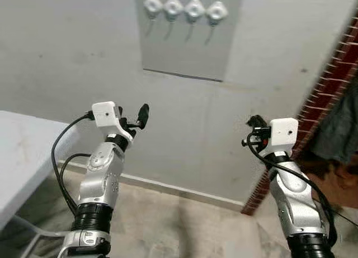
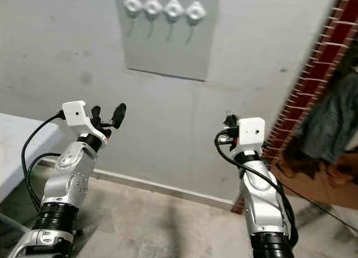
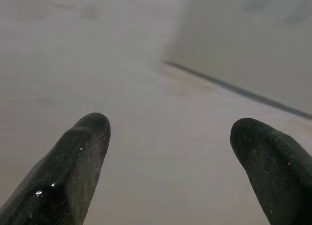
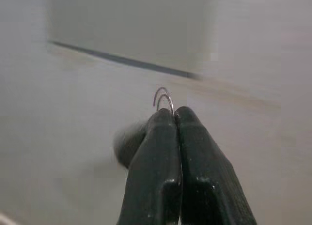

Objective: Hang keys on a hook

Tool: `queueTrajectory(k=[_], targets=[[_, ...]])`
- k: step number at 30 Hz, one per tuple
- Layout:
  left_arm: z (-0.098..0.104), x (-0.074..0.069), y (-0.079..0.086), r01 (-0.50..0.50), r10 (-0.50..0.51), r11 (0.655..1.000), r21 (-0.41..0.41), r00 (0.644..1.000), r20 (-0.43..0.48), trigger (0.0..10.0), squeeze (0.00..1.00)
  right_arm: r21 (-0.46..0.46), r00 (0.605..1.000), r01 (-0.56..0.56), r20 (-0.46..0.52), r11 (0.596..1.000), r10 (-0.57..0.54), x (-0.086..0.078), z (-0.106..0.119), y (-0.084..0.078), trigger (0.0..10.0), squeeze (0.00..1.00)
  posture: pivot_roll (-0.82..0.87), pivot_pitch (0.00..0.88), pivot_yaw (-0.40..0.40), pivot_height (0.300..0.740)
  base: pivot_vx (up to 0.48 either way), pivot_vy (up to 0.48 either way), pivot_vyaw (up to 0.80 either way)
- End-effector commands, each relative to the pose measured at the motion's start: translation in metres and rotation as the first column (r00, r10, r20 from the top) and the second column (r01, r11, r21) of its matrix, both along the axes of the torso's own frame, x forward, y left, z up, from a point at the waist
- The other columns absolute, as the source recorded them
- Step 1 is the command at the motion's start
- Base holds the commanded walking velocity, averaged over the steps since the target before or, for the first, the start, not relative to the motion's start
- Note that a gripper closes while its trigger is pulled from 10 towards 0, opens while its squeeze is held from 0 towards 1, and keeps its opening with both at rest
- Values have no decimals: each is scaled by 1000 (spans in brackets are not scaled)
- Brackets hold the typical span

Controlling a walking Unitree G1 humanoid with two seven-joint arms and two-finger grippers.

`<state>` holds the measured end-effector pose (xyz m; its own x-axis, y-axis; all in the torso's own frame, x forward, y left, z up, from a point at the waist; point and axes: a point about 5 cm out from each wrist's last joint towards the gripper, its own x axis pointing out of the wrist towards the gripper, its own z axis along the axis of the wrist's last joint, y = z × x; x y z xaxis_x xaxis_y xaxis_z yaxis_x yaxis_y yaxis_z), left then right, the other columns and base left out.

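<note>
No text, label, brand, number or sign can be read in any of the views. The wall, the grey panel with its hooks, and the white housings on both wrists are plain, without any writing on them.

A grey wall panel carried 4 white knob hooks in a row above both arms; a white surface stood left, a red brick wall right.

Four white hooks in a row on one grey wall panel. Two robot arms w/ one gripper each: left gripper, right gripper. One white table, one key ring.
</note>
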<state>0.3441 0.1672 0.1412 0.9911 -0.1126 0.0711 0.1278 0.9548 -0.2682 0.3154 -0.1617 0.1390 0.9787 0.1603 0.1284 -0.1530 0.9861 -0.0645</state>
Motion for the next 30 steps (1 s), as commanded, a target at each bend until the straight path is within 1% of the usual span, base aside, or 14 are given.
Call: queueTrajectory(k=[1, 4, 6, 7, 10, 12, 15, 20, 22, 23, 26, 30], targets=[[3, 2, -7, 17, -17, 1000, -10, 1000, 10, 10000, 0, -13, 1000, 28, 10, 1000, -27, -1, 3, -10, 10000, 0, -15, 31, -31, 732, 311, 368, 0], [3, 2, -7, 15, -15, 1000, -11, 1000, 9, 10000, 0, -11, 1000, 28, 8, 1000, -27, -1, 3, -11, 10000, 0, -14, 28, -32, 732, 294, 380, 0], [4, 2, -8, 19, -19, 1000, 3, 1000, 13, 10000, 0, -16, 1000, 24, 9, 1000, -24, -1, 3, -10, 10000, 0, -14, 29, -33, 732, 302, 345, 0], [3, 2, -9, 20, -20, 1000, 20, 1000, 10, 10000, 0, -16, 1000, 23, 9, 1000, -23, -1, 3, -10, 10000, 0, -14, 29, -33, 732, 349, 0, 0], [3, 2, -9, 17, -17, 999, 31, 1000, 11, 10000, 0, -18, 1000, 22, 9, 1000, -22, -1, 3, -10, 10000, 0, -14, 26, -34, 732, 350, 0, 0], [5, 1, -10, 26, -30, 996, 86, 999, 38, 10000, 0, -17, 1000, 19, 11, 1000, -19, 0, 3, -9, 10000, 0, -13, 25, -33, 732, 397, 0, 0], [4, 1, -10, 25, -27, 997, 74, 999, 23, 10000, 0, -13, 1000, 16, 9, 1000, -16, 0, 3, -8, 10000, 0, -11, 21, -33, 732, 480, 0, 0], [5, 1, -11, 27, -30, 994, 103, 999, 32, 10000, 0, -11, 1000, 9, 8, 1000, -9, -1, 2, -5, 10000, 0, -9, 17, -32, 732, 478, 0, 0], [6, 1, -11, 32, -34, 997, 76, 999, 33, 10000, 0, -10, 1000, 9, 8, 1000, -9, -1, 2, -5, 10000, 0, -9, 15, -33, 732, 472, 0, 0], [4, 2, -12, 31, -33, 996, 82, 999, 15, 10000, 0, -9, 1000, 9, 7, 1000, -9, -1, 1, -5, 10000, 0, -8, 14, -32, 732, 398, 0, 0], [3, 2, -12, 31, -32, 997, 71, 999, 11, 10000, 0, -12, 1000, 7, 4, 1000, -7, 0, 1, -4, 10000, 0, -8, 12, -32, 732, 0, 0, 0], [4, 1, -14, 39, -40, 995, 87, 999, 16, 10000, 0, -8, 1000, -10, -9, 1000, 10, -1, -1, -2, 10000, 0, -5, 8, -35, 732, 0, 0, 0]])
